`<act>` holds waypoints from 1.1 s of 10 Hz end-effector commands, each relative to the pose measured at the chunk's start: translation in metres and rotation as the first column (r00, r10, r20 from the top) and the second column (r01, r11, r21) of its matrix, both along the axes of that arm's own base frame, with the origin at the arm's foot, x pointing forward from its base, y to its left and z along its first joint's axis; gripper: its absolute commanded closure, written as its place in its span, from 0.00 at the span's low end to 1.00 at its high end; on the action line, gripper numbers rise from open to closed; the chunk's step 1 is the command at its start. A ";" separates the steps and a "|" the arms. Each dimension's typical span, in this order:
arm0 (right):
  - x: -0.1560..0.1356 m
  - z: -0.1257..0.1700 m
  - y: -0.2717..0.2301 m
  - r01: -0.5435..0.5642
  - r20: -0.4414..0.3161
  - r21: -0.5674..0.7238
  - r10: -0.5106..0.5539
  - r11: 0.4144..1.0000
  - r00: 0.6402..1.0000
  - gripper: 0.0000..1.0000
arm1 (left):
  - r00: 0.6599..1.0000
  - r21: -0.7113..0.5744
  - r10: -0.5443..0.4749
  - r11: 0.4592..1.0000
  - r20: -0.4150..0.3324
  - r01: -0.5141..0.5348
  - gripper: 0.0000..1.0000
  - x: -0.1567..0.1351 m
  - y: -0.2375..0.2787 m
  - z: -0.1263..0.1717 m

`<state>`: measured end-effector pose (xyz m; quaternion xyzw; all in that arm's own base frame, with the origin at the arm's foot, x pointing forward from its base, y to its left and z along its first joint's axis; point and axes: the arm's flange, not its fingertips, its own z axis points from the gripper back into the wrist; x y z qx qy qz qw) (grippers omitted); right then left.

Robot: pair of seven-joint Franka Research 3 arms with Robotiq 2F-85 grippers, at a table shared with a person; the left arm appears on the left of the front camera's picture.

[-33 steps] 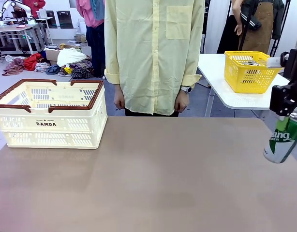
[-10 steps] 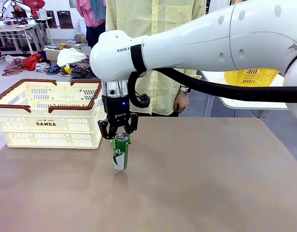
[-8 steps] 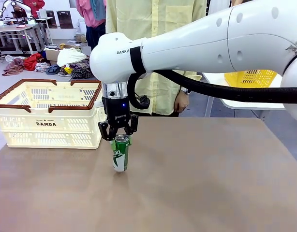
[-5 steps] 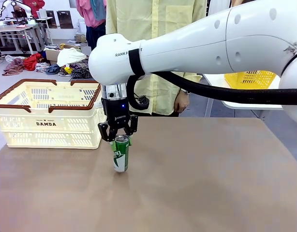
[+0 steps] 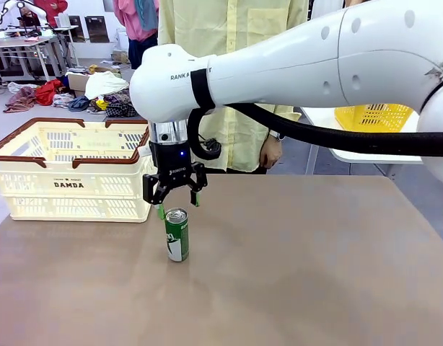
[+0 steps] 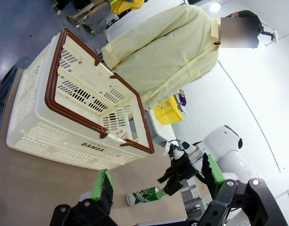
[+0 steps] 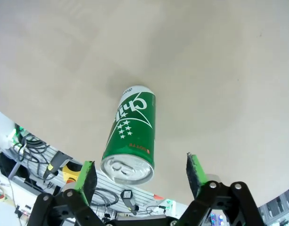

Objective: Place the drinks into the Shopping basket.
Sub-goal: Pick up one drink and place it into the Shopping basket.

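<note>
Right gripper (image 5: 178,207) fingers spread wide, green pads (image 7: 193,168) on either side of the can top with clear gaps, nothing pinched. Fingertips sit about level with the silver lid, just above the body. Green can (image 5: 177,236) stands upright on the brown table (image 5: 301,274), free of the pads, white script on its side. It stands outside the Shopping basket (image 5: 99,205), near that basket's right front corner, on the robot's side. Right arm reaches across from the right side to the left half of the table.

Left gripper (image 6: 157,175) fingers also spread, nothing between them. It hangs well back from the basket and looks over its brown rim. Inside of the basket: can't tell much, only slotted walls seen.

Person in a pale yellow shirt (image 5: 229,86) stands at the far edge, hands down at their sides. Small yellow basket (image 5: 373,115) on a white side table far right.
</note>
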<state>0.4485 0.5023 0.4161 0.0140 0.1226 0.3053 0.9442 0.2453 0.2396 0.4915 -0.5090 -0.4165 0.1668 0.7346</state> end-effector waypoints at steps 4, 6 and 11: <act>-0.013 0.159 -0.160 0.246 -0.051 0.270 -0.241 0.931 0.969 0.00 | 1.000 0.001 -0.001 1.000 0.026 0.001 0.00 0.000 0.001 0.000; -0.038 0.195 -0.293 0.439 -0.152 0.401 -0.414 0.804 0.898 0.00 | 1.000 0.001 -0.001 1.000 0.026 0.001 0.00 0.000 0.001 0.000; -0.185 0.139 -0.621 0.651 -0.498 0.747 -0.534 0.137 0.683 0.00 | 1.000 0.001 -0.001 1.000 0.026 0.001 0.00 0.000 0.001 0.000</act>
